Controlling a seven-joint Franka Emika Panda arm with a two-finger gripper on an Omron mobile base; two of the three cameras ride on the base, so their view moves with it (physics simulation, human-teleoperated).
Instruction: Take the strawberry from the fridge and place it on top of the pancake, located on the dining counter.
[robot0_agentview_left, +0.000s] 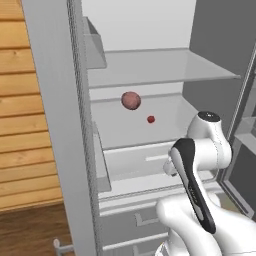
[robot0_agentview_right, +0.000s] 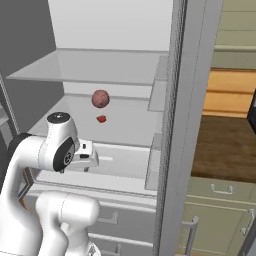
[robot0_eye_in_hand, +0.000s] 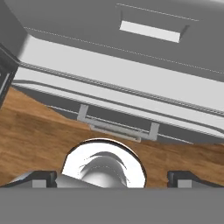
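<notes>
Left base view: the fridge (robot0_agentview_left: 55, 125) stands open, the strawberry (robot0_agentview_left: 151, 119) on its middle shelf (robot0_agentview_left: 125, 130), at four o'clock from a pinkish-brown ball (robot0_agentview_left: 131, 100). The end effector (robot0_eye_in_hand: 113, 178) is spread wide, empty, facing down. Reaching carelessly might knock the ball instead.

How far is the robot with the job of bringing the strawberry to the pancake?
Done: the fridge stands open. In hand: nothing; the gripper is open and empty, pointing down at the fridge's lower drawers. Left: the strawberry lies untouched on its shelf beside a pinkish-brown ball; grasping, carrying and placing remain.
</notes>
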